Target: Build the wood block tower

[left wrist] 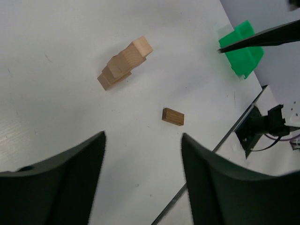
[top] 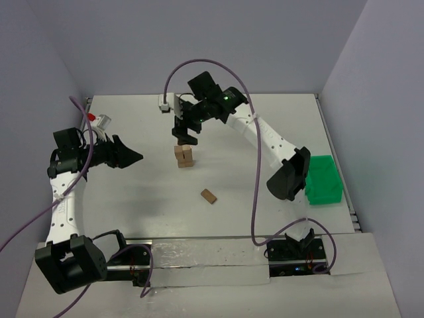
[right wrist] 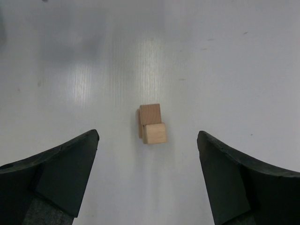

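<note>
You will find the wood block tower [top: 185, 156] standing just above the centre of the overhead view, on the white table [top: 265, 132]. It is a short stack whose tiers sit staggered rather than flush. The right wrist view shows 2 top faces offset from each other, with the edge of a lower piece beside them, and the exact block count cannot be confirmed. Your right gripper [top: 186, 138] hangs directly over the stack with its fingers spread wide and nothing between them, clear of the wood. Your left gripper [top: 132, 156] sits at the left of the overhead view, pointing towards the tower but well apart from it. Its fingers are likewise spread and empty. 1 loose block [top: 209, 196] lies flat below and right of the tower, near it but not touching. In my judgement the tower is partly built and the step in hand is fetching this remaining block. That calls for a grasp across its narrow sides, then a level placement centred on the top tier. The offset tiers suggest that any sideways nudge could topple the stack. A green bin [top: 324, 180] stands at the right edge, apart from the work. No brand, label or writing can be read in any view.
</note>
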Motion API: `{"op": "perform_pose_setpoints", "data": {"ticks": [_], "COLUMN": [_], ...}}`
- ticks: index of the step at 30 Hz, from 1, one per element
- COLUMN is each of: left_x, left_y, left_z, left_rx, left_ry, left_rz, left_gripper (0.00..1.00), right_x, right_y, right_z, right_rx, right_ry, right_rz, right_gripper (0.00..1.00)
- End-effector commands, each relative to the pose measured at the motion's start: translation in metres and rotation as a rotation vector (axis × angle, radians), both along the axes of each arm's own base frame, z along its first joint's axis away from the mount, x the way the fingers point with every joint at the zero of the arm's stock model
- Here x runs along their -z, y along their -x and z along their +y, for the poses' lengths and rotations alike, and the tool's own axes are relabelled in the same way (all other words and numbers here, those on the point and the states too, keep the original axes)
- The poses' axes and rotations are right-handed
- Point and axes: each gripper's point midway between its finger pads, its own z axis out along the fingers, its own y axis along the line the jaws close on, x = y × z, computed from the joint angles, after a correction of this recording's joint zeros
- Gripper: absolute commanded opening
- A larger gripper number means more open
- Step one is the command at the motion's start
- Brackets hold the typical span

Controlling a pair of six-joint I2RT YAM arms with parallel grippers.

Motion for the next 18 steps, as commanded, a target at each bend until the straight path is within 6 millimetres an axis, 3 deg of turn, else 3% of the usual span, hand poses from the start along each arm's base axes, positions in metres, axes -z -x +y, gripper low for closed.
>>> {"op": "perform_pose_setpoints", "data": {"ticks": [1,4,6,9,10,15,18], "left_x": [0.021,0.036,0.049,0.056,0.057,0.071,0.091], "left_y": [-0.023,-0.035,-0.043,-0.055,-0.059,-0.072,-0.079], "left_z": [0.012,0.018,0.021,0.023,0.027,0.000,-0.015], "left_rx": [-0.136,-0.230,-0.314,-0.386,-0.416,-0.444,-0.457], "left_ry": [-0.080,-0.142,-0.186,-0.252,-0.269,-0.343,-0.374], "left_rz": [0.053,0.076,0.102,0.109,0.113,0.171,0.236], "left_gripper": [0.52,0.43,0.39,0.41,0.41,0.41,0.41], "right_x": [-0.044,-0.018,-0.017,-0.002,0.002,0.049,0.069], "right_y": [-0.017,-0.030,-0.039,-0.066,-0.068,-0.075,-0.082], "right_z": [-0.025,-0.049,-0.068,-0.099,-0.101,-0.119,-0.120], "right_rx": [0.227,0.405,0.573,0.921,0.973,1.185,1.263], "right_ry": [-0.178,-0.173,-0.195,-0.203,-0.213,-0.142,-0.111], "right_rz": [0.093,0.152,0.136,0.135,0.162,0.220,0.256], "right_gripper": [0.84,0.81,0.81,0.79,0.78,0.78,0.78]}}
